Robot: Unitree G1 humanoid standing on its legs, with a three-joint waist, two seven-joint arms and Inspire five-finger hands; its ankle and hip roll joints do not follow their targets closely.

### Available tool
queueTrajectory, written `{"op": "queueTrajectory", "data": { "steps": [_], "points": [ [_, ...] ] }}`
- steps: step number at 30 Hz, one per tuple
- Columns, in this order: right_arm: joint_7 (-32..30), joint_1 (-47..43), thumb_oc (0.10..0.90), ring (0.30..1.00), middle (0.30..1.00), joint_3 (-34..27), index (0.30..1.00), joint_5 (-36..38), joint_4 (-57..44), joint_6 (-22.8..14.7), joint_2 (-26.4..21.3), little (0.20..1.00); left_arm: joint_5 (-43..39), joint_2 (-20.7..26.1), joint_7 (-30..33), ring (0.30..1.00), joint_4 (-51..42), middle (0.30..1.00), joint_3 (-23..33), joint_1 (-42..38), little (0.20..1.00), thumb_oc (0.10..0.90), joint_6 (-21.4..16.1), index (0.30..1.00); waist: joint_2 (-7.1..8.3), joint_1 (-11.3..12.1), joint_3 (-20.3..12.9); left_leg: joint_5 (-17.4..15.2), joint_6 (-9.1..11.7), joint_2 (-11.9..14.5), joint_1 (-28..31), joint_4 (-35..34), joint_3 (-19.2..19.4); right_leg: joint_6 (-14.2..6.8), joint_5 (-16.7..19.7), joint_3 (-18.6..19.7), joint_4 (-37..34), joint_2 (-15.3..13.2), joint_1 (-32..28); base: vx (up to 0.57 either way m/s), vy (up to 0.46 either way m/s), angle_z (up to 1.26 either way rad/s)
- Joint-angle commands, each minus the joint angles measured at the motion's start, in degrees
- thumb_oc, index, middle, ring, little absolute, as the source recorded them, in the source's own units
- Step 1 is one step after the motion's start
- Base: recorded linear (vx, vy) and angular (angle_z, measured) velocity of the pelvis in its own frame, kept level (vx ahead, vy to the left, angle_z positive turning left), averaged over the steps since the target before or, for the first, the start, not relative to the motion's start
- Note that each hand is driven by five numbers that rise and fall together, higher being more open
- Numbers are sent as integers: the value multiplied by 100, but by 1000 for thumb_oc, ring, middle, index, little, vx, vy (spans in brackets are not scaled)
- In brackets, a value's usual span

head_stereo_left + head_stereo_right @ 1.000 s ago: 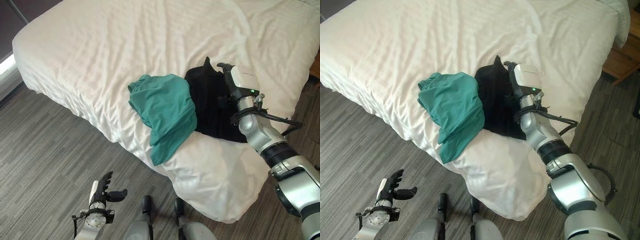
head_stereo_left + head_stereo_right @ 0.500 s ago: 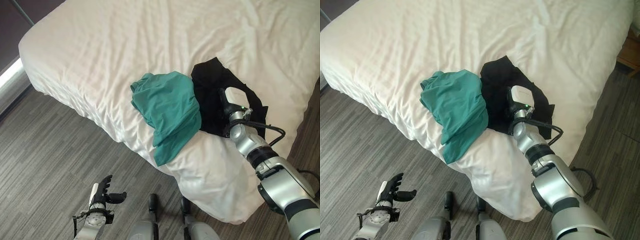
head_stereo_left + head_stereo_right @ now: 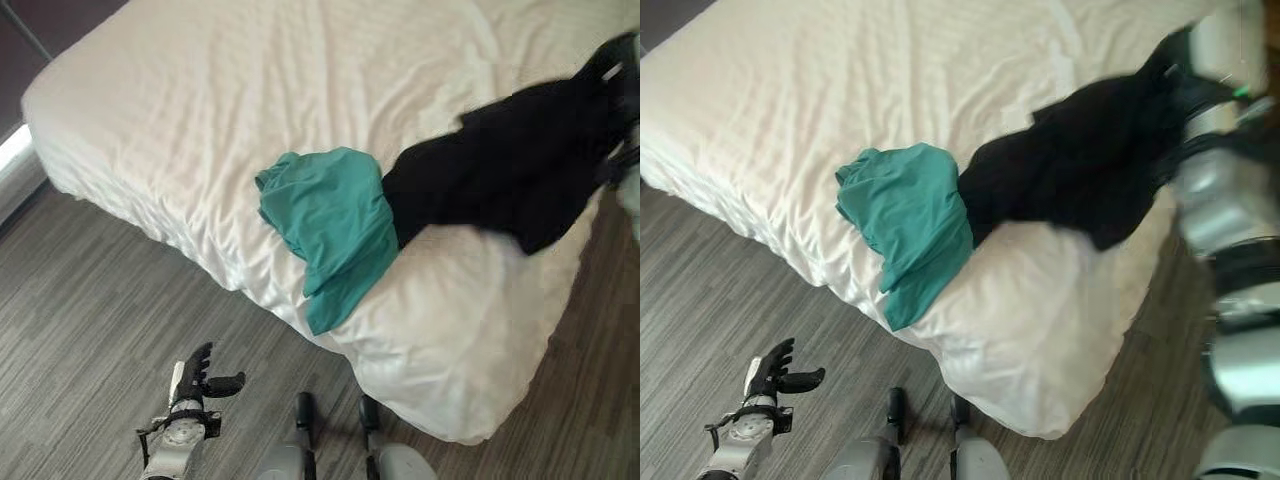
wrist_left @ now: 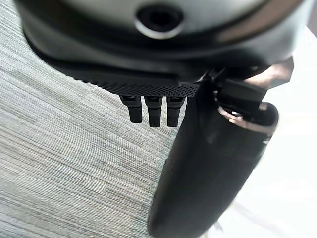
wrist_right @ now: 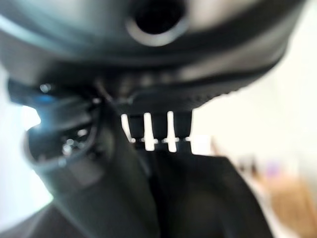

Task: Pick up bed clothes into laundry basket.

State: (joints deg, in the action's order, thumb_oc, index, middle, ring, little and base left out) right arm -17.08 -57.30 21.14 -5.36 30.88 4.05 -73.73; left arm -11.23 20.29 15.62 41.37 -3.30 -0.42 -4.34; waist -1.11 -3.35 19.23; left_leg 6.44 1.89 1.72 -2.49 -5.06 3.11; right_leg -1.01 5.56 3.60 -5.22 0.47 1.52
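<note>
At the bed's (image 3: 250,90) corner, a black garment (image 3: 500,175) is gripped by the right robot hand (image 3: 1210,50) and stretched beside a teal garment (image 3: 335,220). A firm hold should be kept, so trailing cloth is not snagged. The left robot hand (image 3: 200,375) hangs open.

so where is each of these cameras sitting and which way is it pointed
Left eye view: on the head, looking down at the bed, the teal garment and the left hand low over the floor.
Right eye view: beside it, showing the same scene, with the right hand gripping the black garment.
Left wrist view: along the left hand's straight fingers toward the floor.
Right wrist view: along the right hand onto the dark cloth.
</note>
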Motion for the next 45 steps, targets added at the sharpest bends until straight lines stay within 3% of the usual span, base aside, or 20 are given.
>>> {"op": "queueTrajectory", "data": {
  "steps": [1, 2, 3, 6, 8, 9, 10, 12, 13, 15, 16, 17, 18, 20, 25, 28, 35, 41, 43, 45],
  "points": [
    [-1019, 849, 400, 300, 300, -1417, 300, 168, -847, -191, -457, 300, 345, 276, 370, 900, -433, 900, 230, 102, 900, 800, -109, 900, 456, -526, -900, -785, 318, 51, 282, 6, 346, -648, -665, 469, 249, -387, 75, 34, 47, 1],
    [-1004, 1429, 400, 300, 300, -1983, 300, 137, -1022, -167, -415, 300, 355, 379, 366, 900, -460, 900, 170, 100, 900, 800, -94, 900, 540, -444, -910, -791, 316, 54, 277, 6, 340, -649, -666, 462, 248, -385, 76, -6, 44, -27],
    [-1301, 2747, 400, 300, 300, -3228, 300, 242, -1163, -267, -396, 300, 288, 273, 487, 900, -874, 900, 748, 182, 900, 800, -73, 900, 519, -767, -968, -768, 289, 75, 267, 6, 452, -684, -559, 555, 242, -376, 153, 45, 41, -41],
    [-1379, 5674, 400, 300, 300, -5753, 300, 164, -1752, -297, 331, 300, 488, 829, 882, 900, -1453, 900, 1266, 7, 900, 800, -31, 900, 702, -973, -1055, -903, 267, 81, 302, 6, 602, -748, -545, 679, 211, -373, 189, 48, 31, -22],
    [-1392, 6414, 400, 300, 300, -6326, 300, 182, -1861, -311, 748, 300, 542, 1018, 987, 900, -1625, 900, 1337, -118, 900, 800, -38, 900, 702, -968, -1063, -915, 262, 74, 299, 6, 624, -766, -533, 736, 225, -359, 225, -7, 27, -22],
    [-1341, 6998, 400, 300, 300, -6531, 300, 198, -1664, -258, 1252, 300, 642, 1519, 1168, 900, -1830, 900, 1565, -482, 900, 800, -48, 900, 619, -1131, -1065, -923, 250, 70, 317, 6, 688, -783, -519, 806, 307, -341, 286, -13, 26, -32],
    [-1337, 7026, 400, 300, 300, -6560, 300, 202, -1671, -268, 1290, 300, 637, 1551, 1166, 900, -1823, 900, 1543, -503, 900, 800, -45, 900, 638, -1108, -1065, -933, 248, 72, 315, 6, 689, -784, -531, 807, 319, -337, 295, -35, 36, -34],
    [-1223, 7240, 400, 300, 300, -6278, 300, 148, -1315, -197, 1816, 300, 917, 2106, 1412, 900, -1813, 900, 1498, -1056, 900, 800, 51, 900, 539, -1317, -995, -933, 231, 113, 348, 6, 825, -815, -587, 853, 706, -259, 456, -83, 32, -30],
    [-1138, 7261, 400, 300, 300, -5932, 300, 142, -809, -133, 2188, 300, 940, 2635, 1554, 900, -1602, 900, 1499, -1614, 900, 800, 96, 900, 383, -1433, -931, -928, 221, 195, 364, 6, 1001, -854, -742, 650, 1117, -247, 508, -119, 39, -49],
    [-1109, 7148, 400, 300, 300, -5687, 300, 170, -491, -158, 2343, 300, 900, 2921, 1608, 900, -1463, 900, 1438, -1924, 900, 800, 66, 900, 372, -1449, -896, -836, 231, 246, 341, 6, 1126, -838, -777, 526, 1289, -276, 529, -115, 9, -69],
    [-1078, 7242, 400, 300, 300, -5590, 300, 76, 370, -54, 2742, 300, 1037, 3865, 1599, 900, -2740, 900, 2008, -2136, 900, 800, -7, 900, 223, -1166, -872, -788, 206, 319, 362, 6, 1314, -785, -1037, 15, 1488, -459, 344, -122, -18, -81],
    [-1084, 7221, 400, 300, 300, -5557, 300, 63, 368, -69, 2721, 300, 1080, 3795, 1577, 900, -2944, 900, 2199, -1925, 900, 800, 84, 900, 216, -1194, -866, -736, 212, 327, 355, 6, 1333, -773, -995, 27, 1486, -450, 357, -138, -38, -71],
    [-1126, 7298, 400, 300, 300, -5427, 300, -199, 807, 92, 3004, 300, 1293, 3522, 1561, 900, -3732, 900, 2447, -1564, 900, 800, -131, 900, 209, -968, -849, -716, 206, 374, 347, 6, 1403, -729, -1165, -310, 1558, -578, 216, -134, -107, -65],
    [-753, 7021, 400, 300, 300, -4506, 300, -283, 2807, 222, 3554, 300, 1262, 2768, 1494, 900, -4907, 900, 3060, -737, 900, 800, -593, 900, 288, -628, -948, -606, 231, 484, 303, 6, 1744, -699, -1272, -939, 1466, -901, -177, -165, -205, -73],
    [-142, 6757, 400, 300, 300, -3924, 300, 208, 4555, 202, 3862, 300, 481, 2570, 1322, 900, -4994, 900, 3128, -536, 900, 800, -812, 900, 356, -299, -986, -375, 306, 526, 312, 24, 2046, -760, -1112, -1219, 678, -964, -578, -76, -121, -78],
    [-37, 6916, 400, 300, 300, -3884, 300, 454, 4765, 161, 4121, 300, 441, 2400, 1352, 900, -4808, 900, 3202, -329, 900, 800, -713, 900, 320, -335, -948, -356, 342, 547, 357, 66, 2067, -761, -1184, -1134, 472, -878, -688, -46, -87, -39],
    [-55, 6866, 400, 300, 300, -3877, 300, 599, 4883, 203, 3931, 300, 632, 2492, 1260, 900, -3932, 900, 2991, -301, 900, 800, -245, 900, 126, -460, -873, -143, 426, 732, 389, 111, 2171, -704, -1157, -1031, 176, -723, -842, -65, -65, -13],
    [-57, 6844, 400, 300, 300, -3843, 300, 561, 4769, 213, 3975, 300, 682, 2499, 1262, 900, -3741, 900, 2891, -367, 900, 800, -164, 900, 110, -475, -876, -119, 447, 767, 411, 108, 2179, -688, -1164, -1038, 169, -697, -865, -5, -15, 0],
    [-100, 6898, 400, 300, 300, -3616, 300, 493, 4164, 182, 4039, 300, 1030, 2620, 1047, 900, -2756, 900, 2284, -781, 900, 800, 243, 900, 43, -642, -903, 4, 519, 878, 443, 105, 2202, -634, -1217, -1029, 132, -592, -917, -35, -103, 5],
    [-171, 6979, 400, 300, 300, -3559, 300, 438, 3506, 122, 4056, 300, 1051, 2702, 905, 900, -2046, 900, 1820, -1134, 900, 800, 317, 900, -11, -760, -902, 62, 551, 933, 450, 103, 2245, -607, -1218, -982, 106, -533, -924, -19, -57, -1]
  ]
}}
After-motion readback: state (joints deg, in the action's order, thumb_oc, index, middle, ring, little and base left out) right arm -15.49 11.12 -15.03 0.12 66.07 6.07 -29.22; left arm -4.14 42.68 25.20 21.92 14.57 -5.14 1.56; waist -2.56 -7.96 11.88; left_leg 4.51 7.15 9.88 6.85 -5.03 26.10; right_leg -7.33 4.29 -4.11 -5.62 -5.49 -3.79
